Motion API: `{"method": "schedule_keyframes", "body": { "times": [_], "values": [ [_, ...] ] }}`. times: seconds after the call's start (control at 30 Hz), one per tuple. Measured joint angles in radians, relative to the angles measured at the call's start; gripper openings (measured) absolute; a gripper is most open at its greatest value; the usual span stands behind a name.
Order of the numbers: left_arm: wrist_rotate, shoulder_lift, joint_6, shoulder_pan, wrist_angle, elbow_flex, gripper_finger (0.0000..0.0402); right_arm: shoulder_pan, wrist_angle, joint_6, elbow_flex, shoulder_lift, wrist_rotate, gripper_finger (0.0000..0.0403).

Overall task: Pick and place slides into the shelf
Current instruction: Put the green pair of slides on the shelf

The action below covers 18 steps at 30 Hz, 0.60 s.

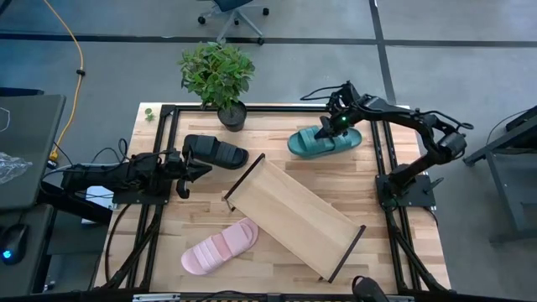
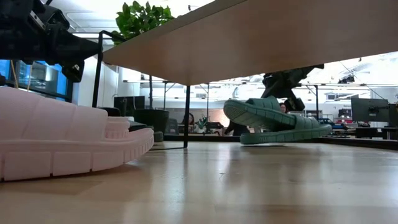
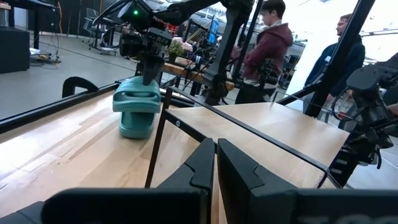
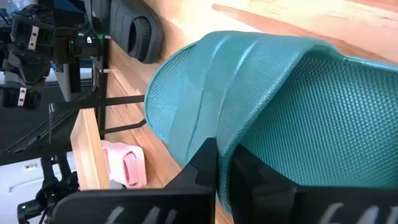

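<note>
The teal slide (image 1: 325,140) sits at the far right of the table, and in the low view its toe end is tilted up off the wood while the heel end rests down. The right gripper (image 1: 334,124) is clamped on its ribbed strap; the right wrist view shows the fingers closed together with the teal strap pressed against them. So the step in hand looks like the lift of this first slide toward the shelf (image 1: 294,214), the long light-wood plank lying diagonally across the middle of the table.

To do it well, the lift should clear the heel fully before any sideways travel, since a dragging heel could twist the rubbery strap out of a thin pinch. The plank stands raised on its black end frames, so the slide needs to come in above the board and settle flat, aligned with its long axis and toward one end, leaving room for the others.

The black slide (image 1: 216,152) lies near the far left, just beside the left gripper (image 1: 204,170), which waits with its fingers shut on nothing. The pink slide (image 1: 220,247) lies near the front, just beside the plank's left edge.
</note>
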Motion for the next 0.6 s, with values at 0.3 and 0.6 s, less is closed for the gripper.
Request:
{"method": "schedule_keyframes", "body": {
  "times": [0.3, 0.6],
  "values": [
    [0.000, 0.000, 0.000, 0.000, -0.001, 0.000, 0.0010, 0.000, -0.061, -0.004, 0.061, -0.059, 0.012, 0.0000],
    [0.000, 0.000, 0.011, 0.000, -0.001, 0.000, 0.0010, 0.000, -0.307, -0.117, 0.302, -0.062, 0.102, 0.0000]
  ]
}}
